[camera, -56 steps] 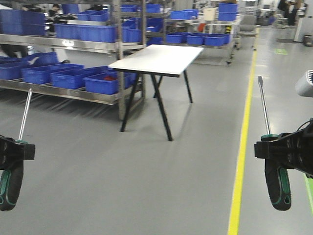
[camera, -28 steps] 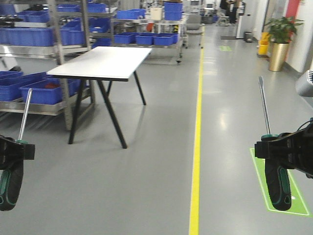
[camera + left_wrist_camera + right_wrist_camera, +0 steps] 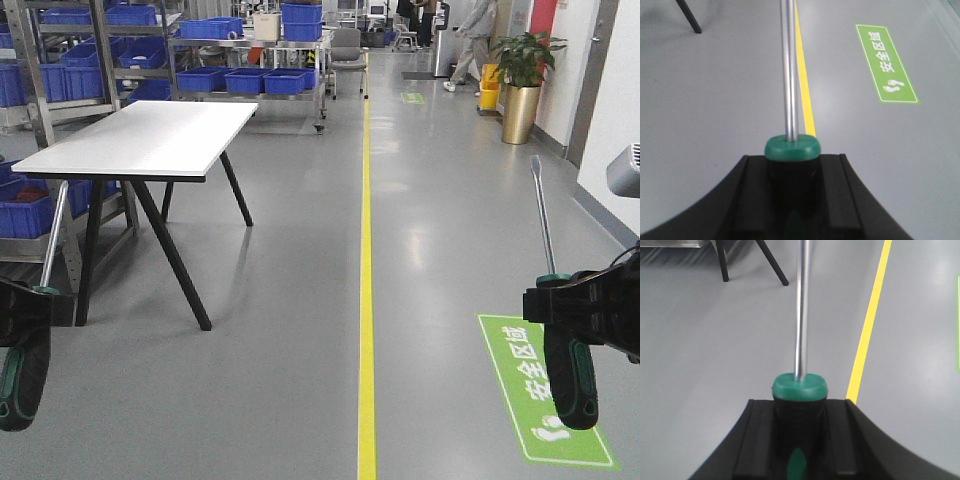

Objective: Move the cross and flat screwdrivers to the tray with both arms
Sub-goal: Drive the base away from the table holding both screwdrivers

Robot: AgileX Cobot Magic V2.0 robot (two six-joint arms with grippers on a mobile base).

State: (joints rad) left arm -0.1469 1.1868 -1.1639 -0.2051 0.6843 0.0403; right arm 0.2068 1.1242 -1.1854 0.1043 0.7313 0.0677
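Two arms, each holding a screwdriver, shaft pointing up.
Lower left of the frame, the left arm [image 3: 18, 308] has its jaws clamped on the left screwdriver [image 3: 22, 385]; lower right, the right arm [image 3: 605, 310] has its jaws clamped on the right screwdriver [image 3: 570, 385].

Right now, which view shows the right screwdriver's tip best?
The front-facing view: the right screwdriver shows handle to tip. The right wrist view crops its shaft's top; the left wrist view lacks it.
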